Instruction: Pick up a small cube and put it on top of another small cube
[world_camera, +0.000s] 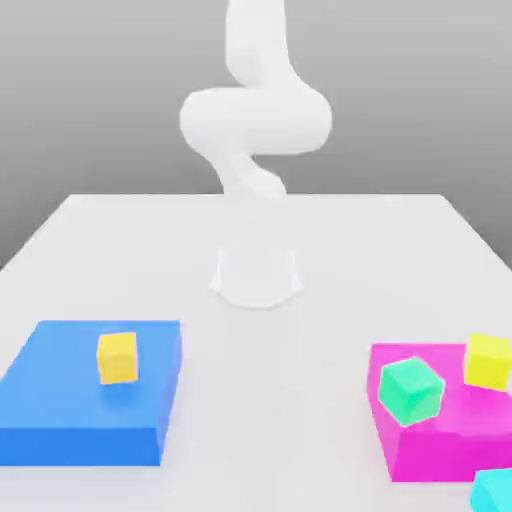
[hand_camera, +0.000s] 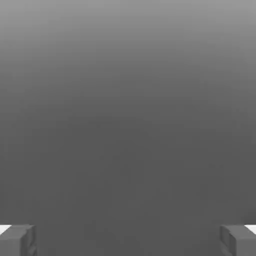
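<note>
The small cyan cube (world_camera: 495, 491) lies on the table at the near corner on the exterior view's right, partly cut off by the picture's edge. The small green cube (world_camera: 411, 390) rests tilted on a magenta block (world_camera: 420, 445) just behind it. The white arm (world_camera: 255, 120) rises from its base (world_camera: 256, 275) at the middle of the table, its upper part leaving the picture. In the hand view my gripper (hand_camera: 128, 240) is open, its two grey fingertips (hand_camera: 17, 240) far apart against plain grey background, with nothing between them.
A yellow cube (world_camera: 488, 360) sits on the magenta block beside the green one. A second yellow cube (world_camera: 117, 357) stands on a flat blue block (world_camera: 60, 410) at the exterior view's left. The white table (world_camera: 150, 260) spreads around the arm's base.
</note>
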